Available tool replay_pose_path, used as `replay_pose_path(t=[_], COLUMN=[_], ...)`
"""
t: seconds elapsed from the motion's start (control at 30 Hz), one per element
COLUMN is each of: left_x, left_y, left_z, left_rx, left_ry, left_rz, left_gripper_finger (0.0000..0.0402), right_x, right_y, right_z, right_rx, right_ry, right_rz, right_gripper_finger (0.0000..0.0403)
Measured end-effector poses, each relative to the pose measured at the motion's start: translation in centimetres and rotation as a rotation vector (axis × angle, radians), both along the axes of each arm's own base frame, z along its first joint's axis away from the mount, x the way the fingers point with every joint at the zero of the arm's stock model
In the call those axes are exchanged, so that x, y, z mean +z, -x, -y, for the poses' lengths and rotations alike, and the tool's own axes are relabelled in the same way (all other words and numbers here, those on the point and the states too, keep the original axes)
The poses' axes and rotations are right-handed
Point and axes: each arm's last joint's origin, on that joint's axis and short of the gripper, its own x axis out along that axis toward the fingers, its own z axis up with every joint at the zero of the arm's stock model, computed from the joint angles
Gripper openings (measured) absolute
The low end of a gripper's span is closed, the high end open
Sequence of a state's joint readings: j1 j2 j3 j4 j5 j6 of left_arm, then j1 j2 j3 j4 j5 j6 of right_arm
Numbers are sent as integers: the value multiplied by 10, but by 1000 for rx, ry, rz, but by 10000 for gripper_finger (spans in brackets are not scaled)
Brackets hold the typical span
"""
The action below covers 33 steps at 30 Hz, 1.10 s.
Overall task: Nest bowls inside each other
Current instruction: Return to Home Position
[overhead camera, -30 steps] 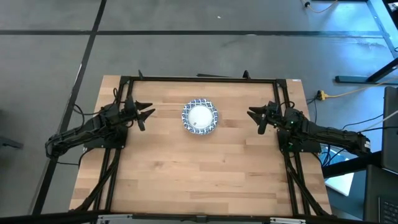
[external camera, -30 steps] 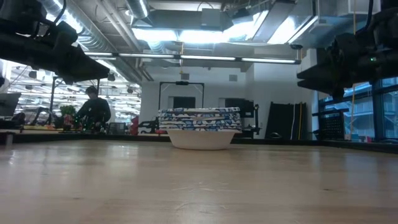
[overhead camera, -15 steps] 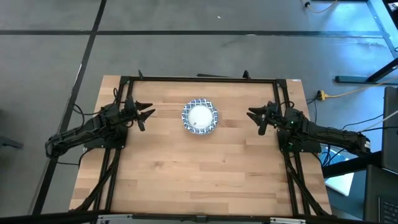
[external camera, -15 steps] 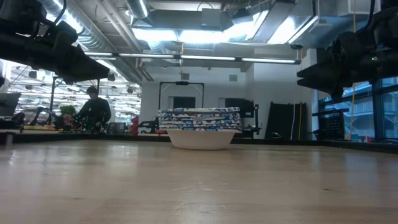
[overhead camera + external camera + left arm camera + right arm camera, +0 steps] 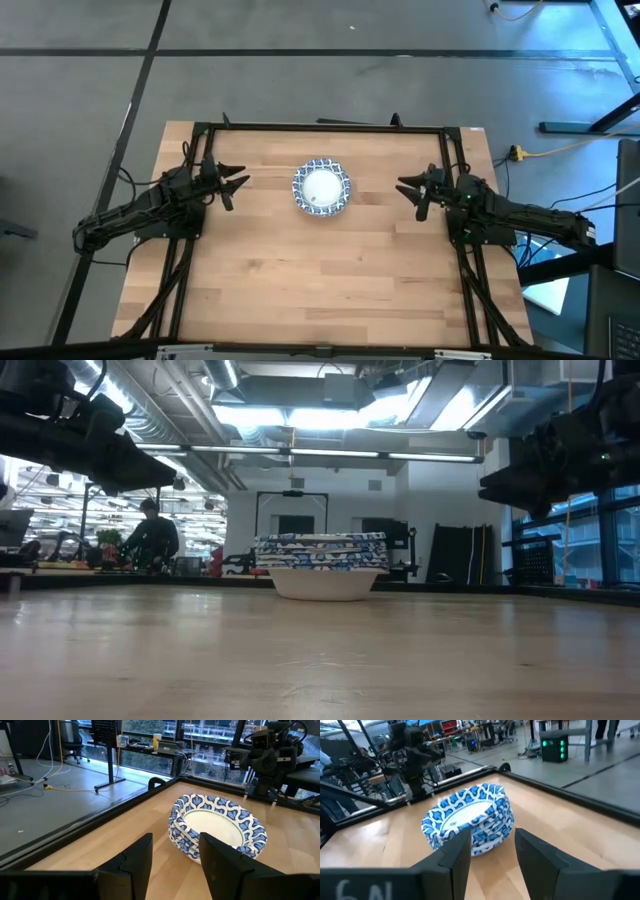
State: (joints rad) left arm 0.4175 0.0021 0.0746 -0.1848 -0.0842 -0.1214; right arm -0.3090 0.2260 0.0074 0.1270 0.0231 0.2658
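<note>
Parted at a moderate gap and empty, the left jaws on the left arm [image 5: 140,212] hang above the bench [image 5: 320,290], touching nothing. The right jaws, on the right arm [image 5: 520,218], are spread about as far and also hold nothing. Ahead of each pair and clear of both, midway between them, the bowls [image 5: 322,187] sit nested in one neat stack on the bench. Their blue-and-white patterned rims are layered one over another, and the top bowl's plain white centre is showing. Past the stack from either jaws, the opposite arm faces back. Far behind the bench, a person [image 5: 150,538] is seen in the room.
</note>
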Motion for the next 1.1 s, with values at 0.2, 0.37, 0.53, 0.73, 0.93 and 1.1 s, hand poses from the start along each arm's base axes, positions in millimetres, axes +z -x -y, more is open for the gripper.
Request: replay_pose_path(t=[0.2, 0.37, 0.53, 0.73, 0.93, 1.1], left_x=[0, 0, 0, 0, 0, 0], left_y=[0, 0, 0, 0, 0, 0], left_z=[0, 0, 0, 0, 0, 0], left_rx=[0, 0, 0, 1, 1, 1], left_ry=[0, 0, 0, 0, 0, 0], left_rz=[0, -1, -1, -1, -1, -1], left_gripper_finger=[154, 154, 154, 154, 154, 154], right_x=[-9, -11, -11, -11, -11, -11], right_y=[1, 1, 1, 1, 1, 1], right_z=[0, 0, 0, 0, 0, 0], right_rx=[-2, -3, -3, -3, -3, -4], right_ry=[-41, -47, -49, -49, -50, -49], right_rz=[-84, -100, -100, -100, -100, -100], right_gripper_finger=[154, 154, 154, 154, 154, 154])
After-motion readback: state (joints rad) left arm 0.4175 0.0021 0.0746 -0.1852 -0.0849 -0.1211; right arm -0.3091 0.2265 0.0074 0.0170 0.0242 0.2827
